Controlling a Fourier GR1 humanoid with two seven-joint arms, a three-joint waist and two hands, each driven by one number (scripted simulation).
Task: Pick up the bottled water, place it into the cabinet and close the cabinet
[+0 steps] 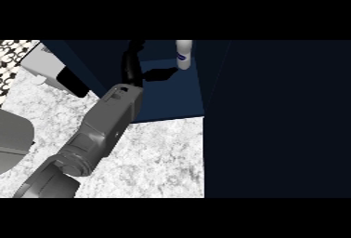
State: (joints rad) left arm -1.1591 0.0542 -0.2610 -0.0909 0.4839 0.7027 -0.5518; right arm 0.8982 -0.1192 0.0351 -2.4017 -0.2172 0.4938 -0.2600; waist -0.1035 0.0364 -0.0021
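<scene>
We see the bottled water (184, 52) standing upright inside the cabinet (171, 100), near its right wall. We cannot read its blue label band. The left hand (133, 65) is inside the cabinet, fingers (161, 73) apart, clamped on nothing.

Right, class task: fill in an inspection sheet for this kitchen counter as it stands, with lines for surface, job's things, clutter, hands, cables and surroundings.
Surface: speckled white counter.
Job's things: bottled water is inside the dark blue cabinet; dark panel at the right, likely its open door.
Clutter: white and black appliance at the back left; grey rounded shape at the left edge, unidentified.
Hands: left hand open inside the cabinet, one fingertip beside the bottle's lower end, not curled round it; right hand not in view.
Cables: nothing seen.
Surroundings: patterned wall at the top left.
</scene>
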